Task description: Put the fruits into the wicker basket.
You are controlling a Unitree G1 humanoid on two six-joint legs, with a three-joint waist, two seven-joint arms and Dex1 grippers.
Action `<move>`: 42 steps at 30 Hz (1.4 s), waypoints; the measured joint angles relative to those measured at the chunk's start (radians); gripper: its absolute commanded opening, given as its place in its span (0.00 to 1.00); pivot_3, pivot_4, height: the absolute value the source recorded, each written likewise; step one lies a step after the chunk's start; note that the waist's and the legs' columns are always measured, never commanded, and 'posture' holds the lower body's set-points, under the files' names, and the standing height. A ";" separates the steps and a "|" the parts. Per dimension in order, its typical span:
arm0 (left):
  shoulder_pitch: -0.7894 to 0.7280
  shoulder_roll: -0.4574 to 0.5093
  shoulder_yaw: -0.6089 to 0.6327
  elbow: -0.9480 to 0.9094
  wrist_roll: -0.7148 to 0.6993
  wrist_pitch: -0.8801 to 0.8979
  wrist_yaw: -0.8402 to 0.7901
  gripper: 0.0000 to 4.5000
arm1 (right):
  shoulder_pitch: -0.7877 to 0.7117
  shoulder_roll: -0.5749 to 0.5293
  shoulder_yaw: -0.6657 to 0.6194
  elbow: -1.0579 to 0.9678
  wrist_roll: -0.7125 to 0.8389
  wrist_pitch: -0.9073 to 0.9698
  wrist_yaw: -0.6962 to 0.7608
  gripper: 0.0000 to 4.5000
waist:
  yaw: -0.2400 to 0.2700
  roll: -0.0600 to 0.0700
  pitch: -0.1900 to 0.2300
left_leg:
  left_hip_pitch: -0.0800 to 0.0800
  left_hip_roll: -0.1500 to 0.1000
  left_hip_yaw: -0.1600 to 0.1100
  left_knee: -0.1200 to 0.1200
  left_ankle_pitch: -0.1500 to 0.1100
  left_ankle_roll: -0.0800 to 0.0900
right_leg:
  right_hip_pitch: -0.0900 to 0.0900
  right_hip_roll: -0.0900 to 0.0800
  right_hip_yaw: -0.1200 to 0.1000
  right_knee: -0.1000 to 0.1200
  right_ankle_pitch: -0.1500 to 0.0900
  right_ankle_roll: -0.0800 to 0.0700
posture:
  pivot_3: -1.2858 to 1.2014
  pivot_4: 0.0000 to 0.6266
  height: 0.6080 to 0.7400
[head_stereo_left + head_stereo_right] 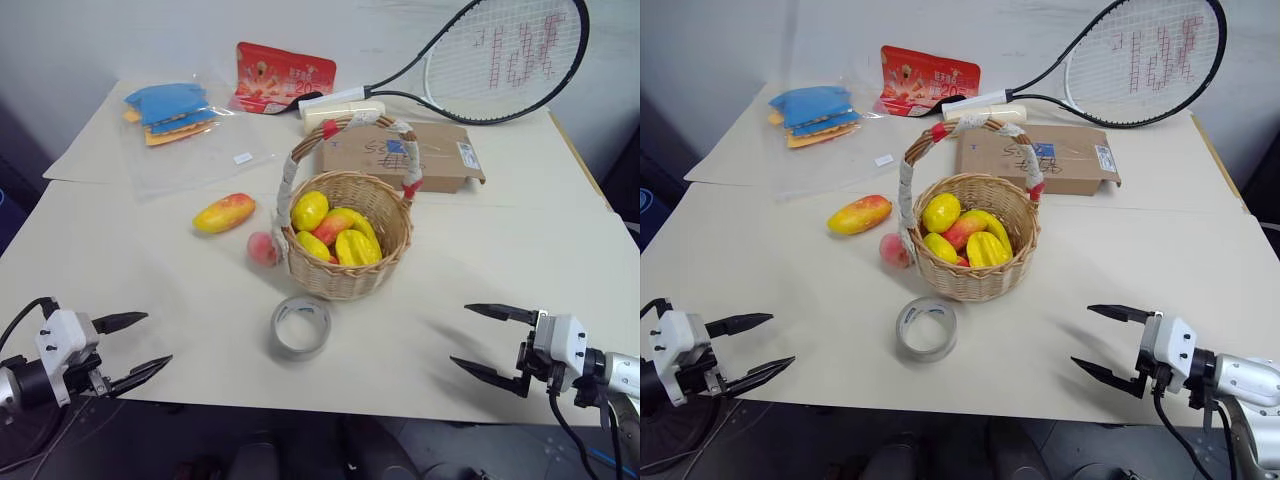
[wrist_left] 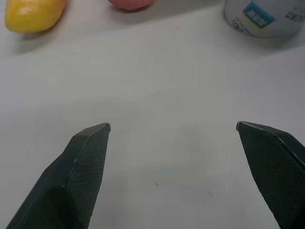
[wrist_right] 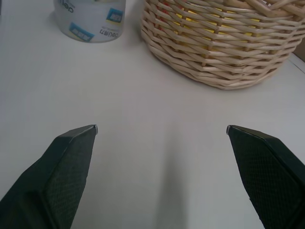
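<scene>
The round wicker basket (image 1: 380,262) stands mid-table under its tall cloth-wrapped handle, holding several yellow and red fruits (image 1: 335,235). Just left of it a pinkish-red peach (image 1: 262,248) lies on the table against the basket wall. Farther left lies an elongated yellow-to-red mango (image 1: 224,213). My left gripper (image 1: 140,347) hovers open at the near left table edge, with nothing between its fingers. At the near right edge my right gripper (image 1: 478,338) is open and empty too, pointing toward the basket (image 3: 219,43).
A roll of clear tape (image 1: 300,326) sits in front of the basket. Behind it lie a brown cardboard box (image 1: 400,155), a tennis racket (image 1: 500,55), a red snack pouch (image 1: 282,76) and a plastic bag with blue and orange cloths (image 1: 172,112).
</scene>
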 measured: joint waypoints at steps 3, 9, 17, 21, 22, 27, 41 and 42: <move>-0.078 0.083 -0.007 -0.063 -0.075 0.114 -0.033 0.99 | 0.009 -0.013 -0.001 -0.070 0.053 0.047 0.026 1.00 | 0.004 -0.001 -0.001 | 0.000 0.000 -0.001 0.001 0.000 0.000 | 0.001 0.000 -0.001 0.001 0.000 0.000 | 0.52 0.24 1.00; -0.498 0.275 -0.301 -0.202 -0.119 0.242 -0.167 0.99 | -0.070 0.076 0.054 -0.254 0.133 0.059 0.003 1.00 | 0.015 0.004 0.001 | 0.000 -0.001 -0.001 0.001 0.001 -0.002 | 0.000 0.000 -0.002 0.001 0.000 0.000 | 0.52 0.24 1.00; -0.775 0.048 -0.756 -0.194 0.092 0.179 -0.194 0.99 | -0.067 0.114 0.074 -0.199 0.140 0.030 0.025 1.00 | 0.020 0.004 0.001 | -0.002 0.000 0.001 0.007 0.002 -0.002 | -0.002 0.003 0.000 0.003 0.000 0.000 | 0.52 0.24 1.00; -0.783 0.006 -0.852 -0.127 0.228 0.080 -0.199 0.90 | -0.045 0.130 0.064 -0.120 0.116 -0.034 0.053 1.00 | 0.019 0.004 0.001 | -0.002 0.000 0.002 0.010 0.001 -0.002 | -0.002 0.004 0.002 0.005 0.000 0.000 | 0.52 0.24 1.00; -0.787 -0.005 -0.870 -0.118 0.260 0.056 -0.195 0.86 | -0.037 0.139 0.056 -0.107 0.115 -0.055 0.060 1.00 | 0.020 0.004 0.001 | -0.002 0.000 0.002 0.011 0.001 -0.001 | -0.001 0.004 0.002 0.005 0.000 0.000 | 0.52 0.24 1.00; -0.790 -0.039 -0.927 -0.084 0.380 -0.018 -0.175 0.52 | -0.015 0.157 0.047 -0.034 0.095 -0.127 0.091 1.00 | 0.021 0.004 0.001 | -0.002 0.000 0.002 0.013 0.000 0.000 | 0.000 0.003 0.002 0.005 0.000 0.000 | 0.52 0.24 1.00; -0.335 0.088 -0.232 -0.217 -0.031 0.333 -0.099 0.04 | -0.060 0.201 0.119 -0.221 0.221 -0.011 0.051 1.00 | 0.001 0.004 0.002 | -0.001 0.003 -0.005 0.014 0.000 0.000 | 0.000 0.002 -0.005 0.011 -0.001 -0.002 | 0.52 0.24 1.00; -0.314 0.079 -0.131 -0.204 -0.045 0.379 -0.049 0.04 | -0.071 0.214 0.124 -0.244 0.229 0.003 0.029 1.00 | 0.002 0.004 0.002 | -0.002 0.003 -0.005 0.014 0.000 0.000 | 0.000 0.002 -0.006 0.011 -0.002 -0.002 | 0.52 0.24 1.00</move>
